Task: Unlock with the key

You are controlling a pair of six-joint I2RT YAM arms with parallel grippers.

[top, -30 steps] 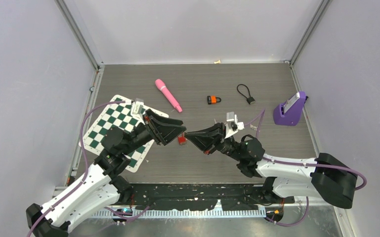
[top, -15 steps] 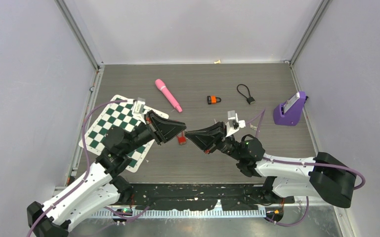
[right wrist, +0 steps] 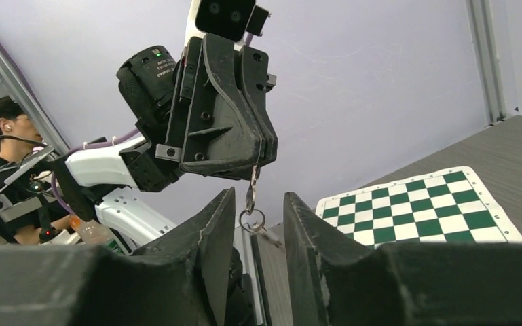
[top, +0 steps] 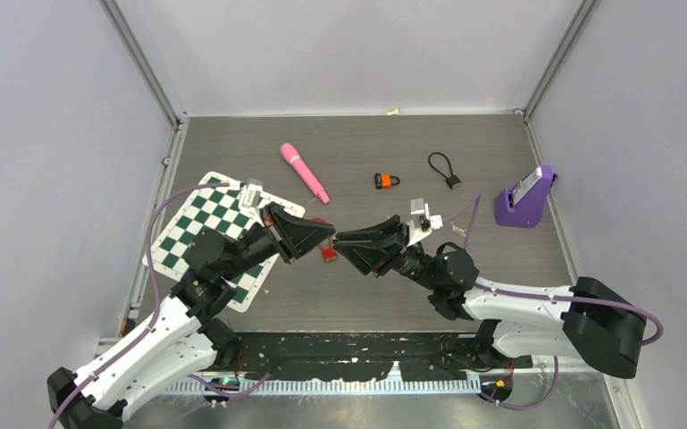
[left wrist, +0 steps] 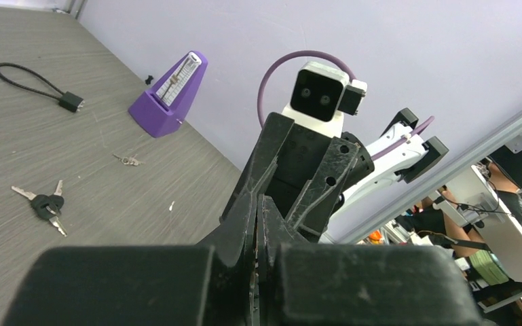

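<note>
A small metal key hangs from the tips of my left gripper, which is shut on it. A key ring with a second key dangles below. My right gripper stands open around that ring, its fingers not touching it. In the left wrist view the left gripper is pressed together, the key almost hidden, and the right gripper faces it. Both tips meet above a red padlock on the table. An orange padlock lies farther back.
A green chessboard mat lies under the left arm. A pink wand, a black cable loop and a purple metronome sit toward the back. Black-headed keys lie loose on the table.
My left gripper has shut on the key, and my right gripper, which was shut on it, has opened. Both arms stay almost where they were.
</note>
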